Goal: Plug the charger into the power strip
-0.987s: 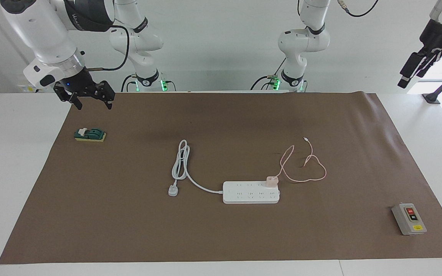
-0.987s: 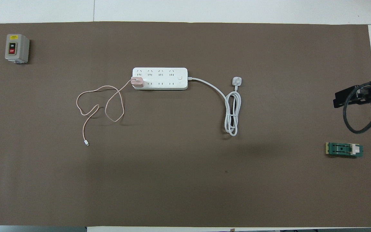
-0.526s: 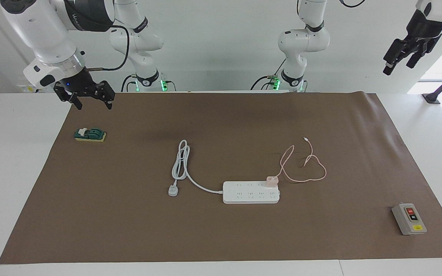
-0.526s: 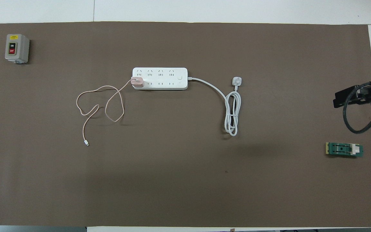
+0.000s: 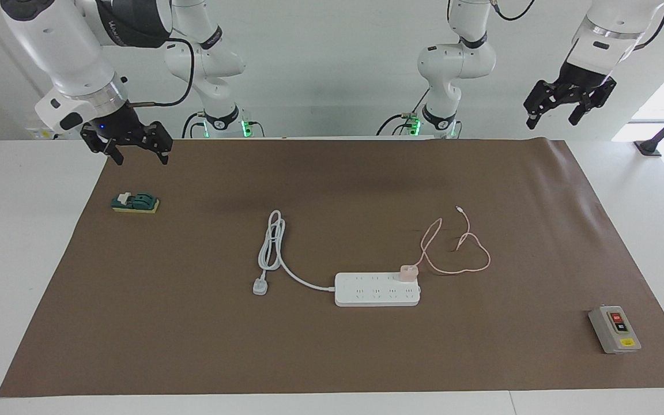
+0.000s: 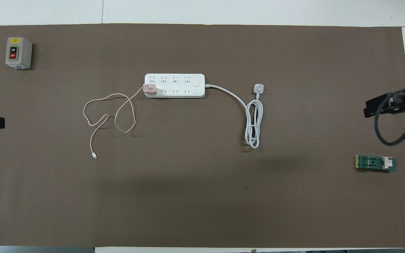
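Observation:
The pale pink charger (image 5: 408, 272) sits upright on the white power strip (image 5: 375, 292), at the strip's end toward the left arm; it also shows in the overhead view (image 6: 149, 90) on the strip (image 6: 179, 85). Its thin pink cable (image 5: 466, 255) lies looped on the mat, nearer to the robots. My left gripper (image 5: 552, 118) is open and empty, raised high over the mat's edge at the left arm's end. My right gripper (image 5: 140, 157) is open and empty, raised over the mat's edge at the right arm's end, where that arm waits.
The strip's thick white cord and white plug (image 5: 260, 286) lie toward the right arm's end. A grey box with red and black buttons (image 5: 614, 329) stands at the left arm's end. A small green switch block (image 5: 135, 203) lies under the right gripper. A brown mat (image 5: 332, 357) covers the table.
My left gripper has swung in from outside the table's end toward the mat and turned to point down; its tip now shows at the overhead view's edge. The right arm has not moved.

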Tool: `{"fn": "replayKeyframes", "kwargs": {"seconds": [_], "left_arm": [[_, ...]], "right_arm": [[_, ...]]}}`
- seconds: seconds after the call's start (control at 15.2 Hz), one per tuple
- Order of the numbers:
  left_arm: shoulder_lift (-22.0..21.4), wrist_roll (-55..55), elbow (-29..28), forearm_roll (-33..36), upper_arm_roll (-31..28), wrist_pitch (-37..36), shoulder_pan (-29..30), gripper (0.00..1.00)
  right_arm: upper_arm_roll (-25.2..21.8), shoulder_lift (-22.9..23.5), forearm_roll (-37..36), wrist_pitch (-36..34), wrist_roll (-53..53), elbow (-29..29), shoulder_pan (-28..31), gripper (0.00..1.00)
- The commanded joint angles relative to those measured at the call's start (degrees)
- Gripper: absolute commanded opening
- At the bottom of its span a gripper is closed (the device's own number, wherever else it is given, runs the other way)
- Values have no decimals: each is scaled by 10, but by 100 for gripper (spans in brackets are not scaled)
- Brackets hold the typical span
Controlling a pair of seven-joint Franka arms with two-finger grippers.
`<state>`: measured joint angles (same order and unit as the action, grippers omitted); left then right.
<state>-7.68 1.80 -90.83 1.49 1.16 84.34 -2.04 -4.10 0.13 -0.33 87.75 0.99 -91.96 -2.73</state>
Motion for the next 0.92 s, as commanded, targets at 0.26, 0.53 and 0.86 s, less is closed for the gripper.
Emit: {"fn": "replayKeyframes", "kwargs": {"seconds": [0.26,0.53,0.86], "left_arm": [[-5,-14,-21,-32,1,-2,-10,100],[-4,-9,-24,-32,3,-1,-14,100],[-6,-7,-28,-32,3,-7,-13,100]], "right_arm": [[3,-8,-12,-3,7,-8,4,100],[3,-8,-12,-3,7,-8,4,100],[3,-8,-12,-3,7,-8,4,100]]}}
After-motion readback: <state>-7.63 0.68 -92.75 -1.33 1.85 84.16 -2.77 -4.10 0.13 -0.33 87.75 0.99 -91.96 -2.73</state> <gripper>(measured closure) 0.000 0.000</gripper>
